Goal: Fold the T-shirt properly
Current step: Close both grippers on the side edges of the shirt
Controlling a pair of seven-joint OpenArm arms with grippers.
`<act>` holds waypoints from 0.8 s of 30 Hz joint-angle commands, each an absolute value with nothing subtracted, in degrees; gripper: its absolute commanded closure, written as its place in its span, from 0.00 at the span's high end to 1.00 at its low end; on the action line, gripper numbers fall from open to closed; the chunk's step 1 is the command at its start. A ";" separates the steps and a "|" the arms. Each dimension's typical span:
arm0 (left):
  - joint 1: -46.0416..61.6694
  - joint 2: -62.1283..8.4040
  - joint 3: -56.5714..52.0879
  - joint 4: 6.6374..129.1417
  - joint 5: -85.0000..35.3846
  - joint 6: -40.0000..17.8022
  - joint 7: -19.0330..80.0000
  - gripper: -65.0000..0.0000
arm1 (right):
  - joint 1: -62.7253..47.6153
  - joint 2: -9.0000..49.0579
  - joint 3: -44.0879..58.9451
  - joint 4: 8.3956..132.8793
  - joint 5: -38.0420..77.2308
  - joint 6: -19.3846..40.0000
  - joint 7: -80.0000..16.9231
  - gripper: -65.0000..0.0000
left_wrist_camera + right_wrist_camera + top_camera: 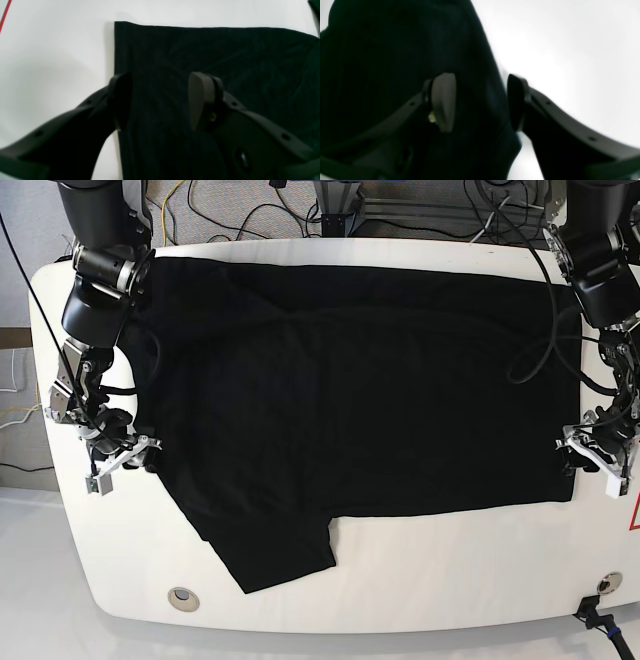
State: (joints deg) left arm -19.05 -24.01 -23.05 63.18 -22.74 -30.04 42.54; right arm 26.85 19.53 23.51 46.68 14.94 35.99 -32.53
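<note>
Item: plain black short-sleeved cloth T-shirt (360,400), spread nearly flat across the white rounded counter (450,580), one sleeve trailing toward the near left. Left gripper (160,100) at the shirt's right edge, fingers (200,100) parted wide, straddling the hem, gripping nothing. Right gripper (481,102) at the left edge, fingers (443,100) likewise apart over cloth, nothing clamped. Step judged: positioning for the first grasp; next move calls for lowering and closing on both edges. Wrist views show the finger gaps; the base view alone shows the whole layout and the sleeve.
</note>
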 commanded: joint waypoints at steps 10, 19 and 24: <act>-20.94 -24.96 -21.29 64.90 -24.60 -30.21 41.30 0.53 | 33.11 19.39 22.94 38.83 9.04 34.31 -26.06 0.38; -21.14 -25.26 -19.98 65.18 -24.27 -29.27 41.59 0.52 | 33.52 17.34 23.19 37.39 7.55 35.01 -25.88 0.38; -21.15 -25.26 -20.05 65.17 -24.15 -29.38 41.17 0.52 | 33.28 17.40 23.07 37.24 8.68 35.47 -25.96 0.38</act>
